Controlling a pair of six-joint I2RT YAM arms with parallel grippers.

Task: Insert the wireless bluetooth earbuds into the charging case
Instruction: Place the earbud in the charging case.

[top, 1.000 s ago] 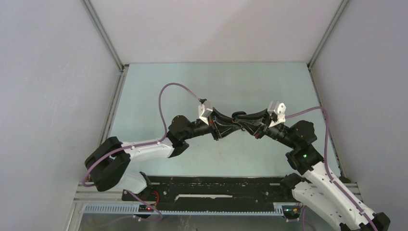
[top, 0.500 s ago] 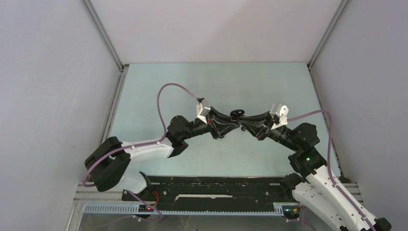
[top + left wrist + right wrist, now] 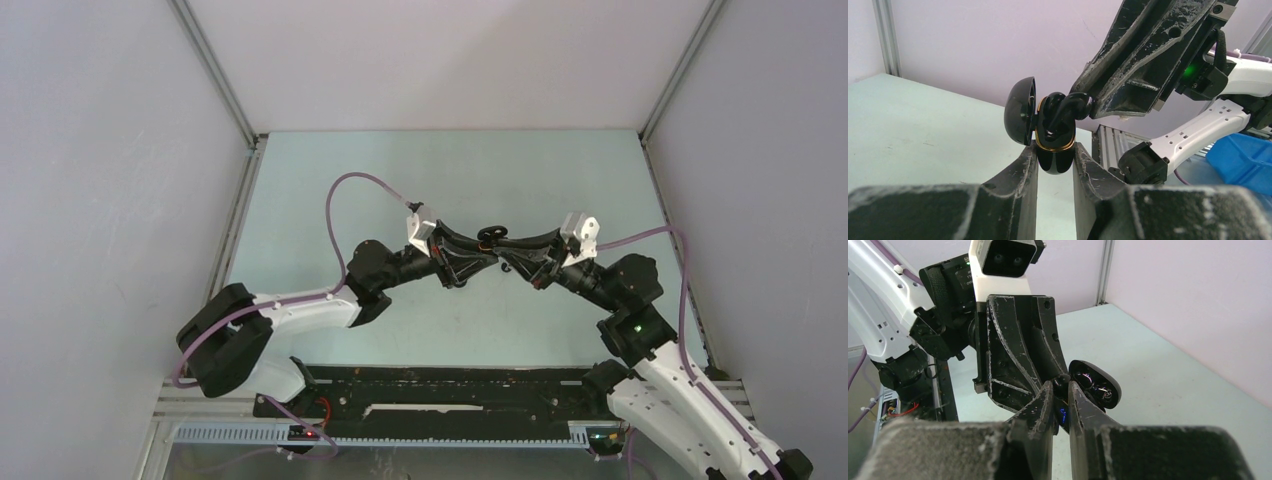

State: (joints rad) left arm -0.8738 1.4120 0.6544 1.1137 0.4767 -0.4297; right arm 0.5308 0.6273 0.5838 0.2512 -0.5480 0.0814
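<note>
Edged slightly forward, grips open charging case (image 3: 1054,145) in left gripper (image 3: 1054,160), seats earbud (image 3: 1066,107) pinched in right gripper (image 3: 1060,387); next calls for gentle push, release.

Glossy black charging case (image 3: 1054,154), gold-rimmed, upright, lid open, black earbud (image 3: 1071,106) half-seated in it

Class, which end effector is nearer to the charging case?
Left. The left end effector clamps the charging case between its fingers; the right end effector sits just above it, holding an earbud at its open top.
</note>
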